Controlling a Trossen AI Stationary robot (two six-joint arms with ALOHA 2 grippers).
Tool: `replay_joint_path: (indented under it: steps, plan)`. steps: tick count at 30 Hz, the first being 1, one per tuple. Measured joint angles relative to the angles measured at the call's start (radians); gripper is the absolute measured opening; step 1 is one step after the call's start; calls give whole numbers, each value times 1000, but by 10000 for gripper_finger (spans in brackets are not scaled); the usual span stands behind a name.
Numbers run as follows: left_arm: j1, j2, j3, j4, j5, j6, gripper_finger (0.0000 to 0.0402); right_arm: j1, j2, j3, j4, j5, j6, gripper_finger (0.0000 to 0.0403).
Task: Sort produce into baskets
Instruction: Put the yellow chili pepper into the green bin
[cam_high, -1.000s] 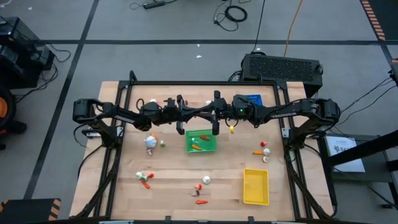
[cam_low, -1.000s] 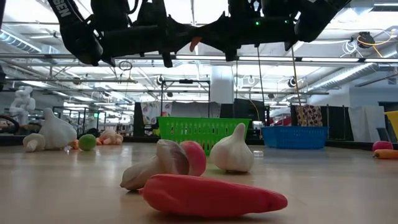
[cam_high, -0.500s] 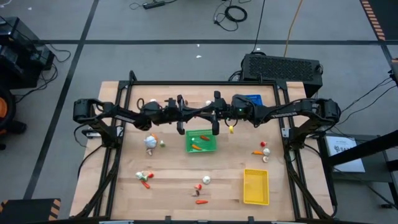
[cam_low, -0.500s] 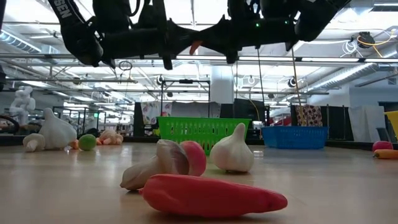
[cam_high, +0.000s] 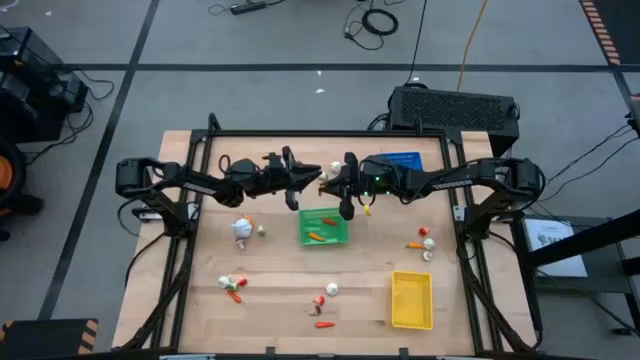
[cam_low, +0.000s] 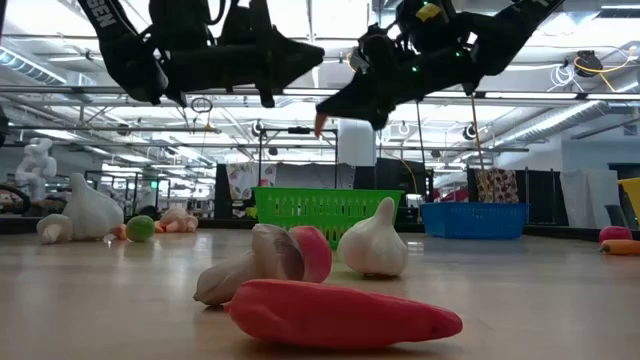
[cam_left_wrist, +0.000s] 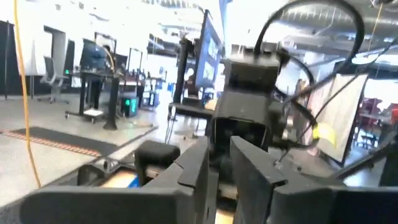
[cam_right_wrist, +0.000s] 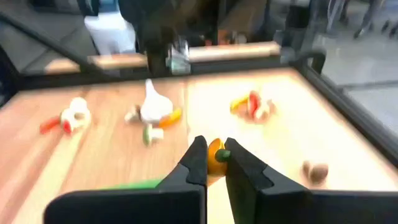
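My right gripper (cam_high: 328, 183) is high above the table's middle, shut on a small orange produce piece (cam_right_wrist: 216, 155), which also shows in the low view (cam_low: 320, 122). My left gripper (cam_high: 311, 178) faces it from the table's left; its fingers (cam_left_wrist: 217, 171) stand slightly apart with nothing between them. The green basket (cam_high: 325, 226) below holds two orange pieces. The blue basket (cam_high: 402, 160) stands far right and the yellow basket (cam_high: 411, 298) near right. Garlic (cam_high: 241, 228) and other produce lie loose on the wood. My right gripper pinches the small orange piece (cam_right_wrist: 214, 157) between its two fingertips. The fingers slant downward toward the table's left. The piece is lifted clear, high above the table near the green basket's far edge.
Loose pieces lie at the near left (cam_high: 232, 285), near middle (cam_high: 331, 289) and right (cam_high: 425, 240). In the low view a red pepper (cam_low: 345, 315), a mushroom (cam_low: 265, 262) and a garlic bulb (cam_low: 372, 245) lie close. A black frame (cam_high: 210, 135) rims the table.
My right gripper has tipped downward and sunk a little. The orange piece, earlier level between the two grippers' tips, has gone down with it and now stands apart from my left gripper, which has kept its place.
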Motion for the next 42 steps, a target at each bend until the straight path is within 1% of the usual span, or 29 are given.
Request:
replay_joint_path:
  steps: [3, 7, 11, 12, 14, 17, 21, 23, 25, 27, 29, 33, 37, 42]
  plan:
    - [9, -4, -3, -44, 21, -1, 98, -4, -13, 7, -27, -1, 8, 11]
    - [27, -15, -2, -76, 73, -2, 121, 6, -2, 3, -149, -7, 35, 5]
    - [61, -26, -4, -155, 147, -1, 134, 44, 3, 5, -160, -20, 72, 4]
    - [76, -38, -3, -194, 172, -1, 134, 56, 8, 5, -157, -34, 79, 4]
    - [109, -81, -4, -321, 225, -2, 134, 85, 26, 5, -126, -54, 93, 4]
    - [162, -190, -4, -595, 270, 11, 134, 133, 50, 5, -78, -64, 125, 4]
    - [216, -379, -4, -1066, 253, 106, 134, 192, 121, 5, -10, -66, 150, 4]
    - [231, -462, -4, -1236, 216, 130, 134, 213, 160, 11, 6, -60, 149, 5]
    - [236, -531, -4, -1360, 158, 133, 134, 226, 194, 30, 11, -35, 143, 10]
    - [235, -580, -5, -1426, 109, 133, 134, 229, 214, 45, -5, 17, 142, 17]
    - [234, -618, -5, -1483, 86, 135, 134, 224, 223, 71, -47, 80, 141, 24]
    - [231, -654, -5, -1548, 74, 135, 134, 216, 223, 140, -233, 197, 149, 38]
    - [230, -658, -5, -1603, 70, 135, 134, 216, 223, 208, -402, 204, 156, 48]
    - [230, -656, -12, -1650, 48, 127, 134, 232, 223, 240, -451, 204, 135, 63]
